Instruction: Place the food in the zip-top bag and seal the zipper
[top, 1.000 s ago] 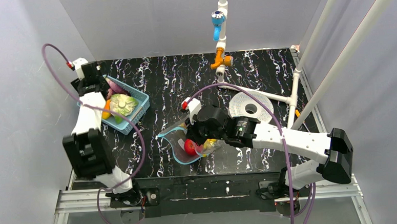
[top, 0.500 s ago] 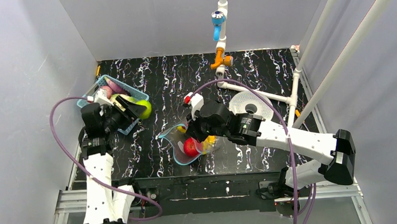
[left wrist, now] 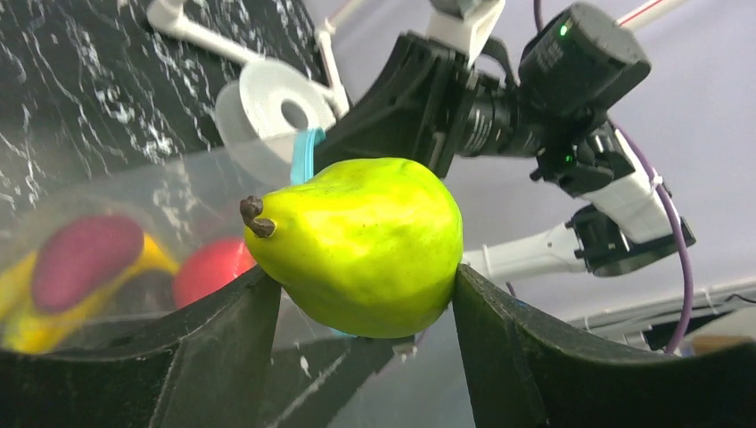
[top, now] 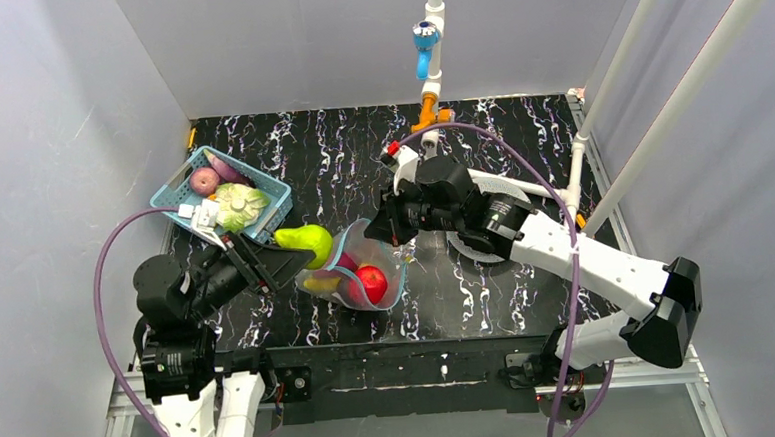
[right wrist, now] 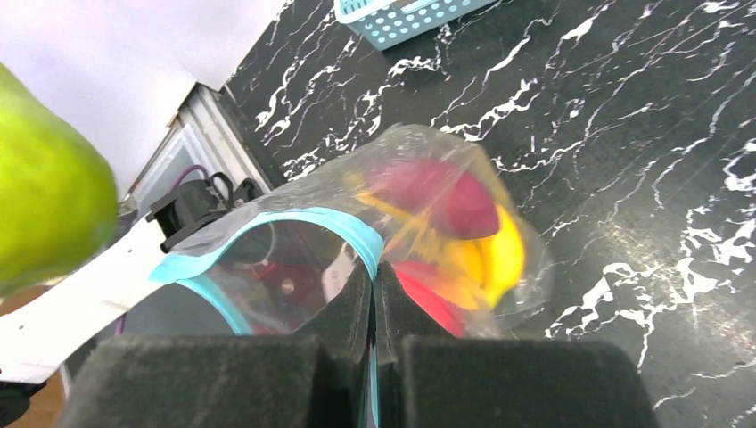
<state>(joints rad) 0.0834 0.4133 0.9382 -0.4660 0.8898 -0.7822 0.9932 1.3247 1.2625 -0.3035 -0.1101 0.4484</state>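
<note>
Top external view: clamps a green pear [top: 306,243] between the fingers of the left gripper [top: 287,256], just beside the 9 o'clock side of the zip-top bag [top: 378,262]. Pinches the bag's rim at its 1 o'clock side with the right gripper [top: 398,238]. Places the bag near the middle of the black marbled table [top: 340,151], with a blue lattice basket [top: 261,175] well apart at 10 o'clock, carrying a leafy green piece [top: 238,204] and a pinkish round one [top: 203,180].

Left wrist view: presses both black fingers against the pear's sides, stem pointing to 9 o'clock, bag mouth right behind the fruit.

Right wrist view: shows fingers shut together on the clear plastic at the teal-blue zipper [right wrist: 294,217], unsealed, mouth gaping open toward 9 o'clock where the pear hangs. Reveals through the crinkly plastic a red apple [top: 372,281], a yellow banana [right wrist: 499,259] and a dark purple piece [left wrist: 85,259], all inside the bag
</note>
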